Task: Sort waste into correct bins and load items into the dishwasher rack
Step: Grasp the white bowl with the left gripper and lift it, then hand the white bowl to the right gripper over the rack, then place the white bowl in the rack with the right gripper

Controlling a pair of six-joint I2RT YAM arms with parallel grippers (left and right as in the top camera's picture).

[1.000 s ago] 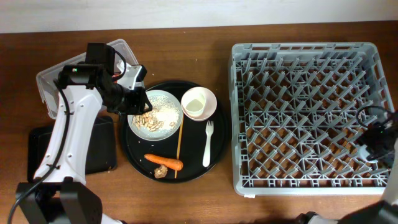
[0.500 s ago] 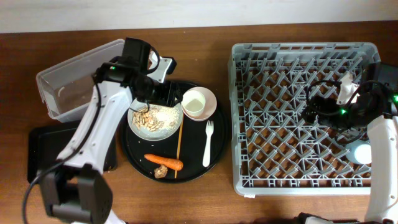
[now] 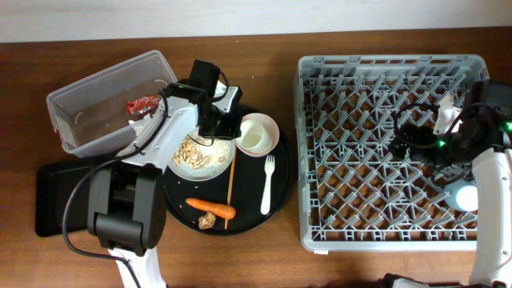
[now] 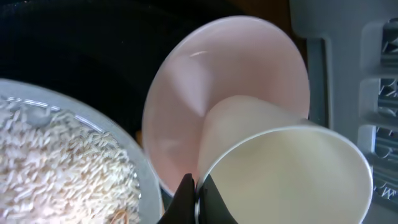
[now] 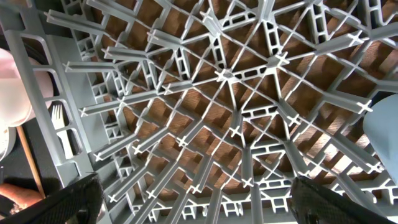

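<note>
My left gripper (image 3: 234,128) (image 4: 196,200) is shut on the rim of the small white cup (image 3: 252,138) (image 4: 280,168), which lies in the pink bowl (image 3: 270,126) (image 4: 205,74) on the round black tray. The plate (image 3: 200,156) (image 4: 56,155) with rice and noodle scraps sits beside it. The carrot (image 3: 212,208), brown bits (image 3: 206,222) and fork (image 3: 268,184) lie on the tray. The red wrapper (image 3: 142,105) is in the clear tub (image 3: 72,96). My right gripper (image 3: 412,140) (image 5: 193,196) is open and empty over the grey rack (image 3: 312,160) (image 5: 224,74). The light-blue cup (image 3: 464,194) (image 5: 382,124) stands in the rack.
The flat black tray (image 3: 48,200) lies at the front left, partly under my left arm. A thin wooden stick (image 3: 232,188) lies on the round black tray (image 3: 172,200). The rack sits close to the round tray's right side.
My left gripper moved right from the tub side to the bowl and closed on the cup's rim. The red wrapper now shows in the tub. My right arm came in over the rack.
</note>
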